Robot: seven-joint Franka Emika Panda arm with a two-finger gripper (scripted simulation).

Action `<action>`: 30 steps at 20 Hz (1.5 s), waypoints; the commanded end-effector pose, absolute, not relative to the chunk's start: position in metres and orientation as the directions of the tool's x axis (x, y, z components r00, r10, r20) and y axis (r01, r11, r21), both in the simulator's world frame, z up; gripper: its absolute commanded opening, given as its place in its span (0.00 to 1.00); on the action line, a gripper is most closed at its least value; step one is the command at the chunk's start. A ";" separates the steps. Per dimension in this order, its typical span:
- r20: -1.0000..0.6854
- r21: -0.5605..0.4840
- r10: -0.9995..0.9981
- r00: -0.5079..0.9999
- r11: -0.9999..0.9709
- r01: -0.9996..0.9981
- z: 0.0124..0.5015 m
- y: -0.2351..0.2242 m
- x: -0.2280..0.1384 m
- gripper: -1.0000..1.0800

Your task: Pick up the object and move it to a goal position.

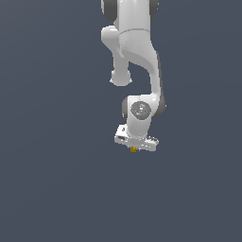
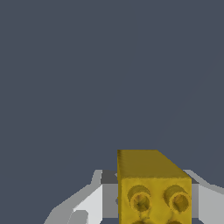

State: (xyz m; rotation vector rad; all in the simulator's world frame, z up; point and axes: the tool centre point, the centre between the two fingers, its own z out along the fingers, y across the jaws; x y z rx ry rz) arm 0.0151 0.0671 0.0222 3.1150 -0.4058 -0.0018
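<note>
One white robot arm (image 1: pixel 137 56) hangs down from the top of the exterior view, over a plain dark grey-blue floor (image 1: pixel 52 189). At the end of the arm sits the white gripper (image 1: pixel 134 147), tipped a little to one side. A tiny yellow-gold blocky lump (image 1: pixel 133 150) peeks out just under it, touching it. In the wrist view the same yellow block (image 2: pixel 153 188) looks big and close. Its near face has round dimples, and its flat top runs away from the camera. White and grey fingers (image 2: pixel 89 203) stand on both sides of the block, pressed against it, so the gripper (image 2: pixel 153 205) is pinching the block between them. The block sits in the grip, with only the dark floor seen behind it. I cannot tell if the block is touching the floor or is up in the air.
</note>
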 end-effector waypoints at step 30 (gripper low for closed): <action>0.000 0.000 -0.257 0.967 -0.967 -0.257 0.155 -0.018 0.031 0.00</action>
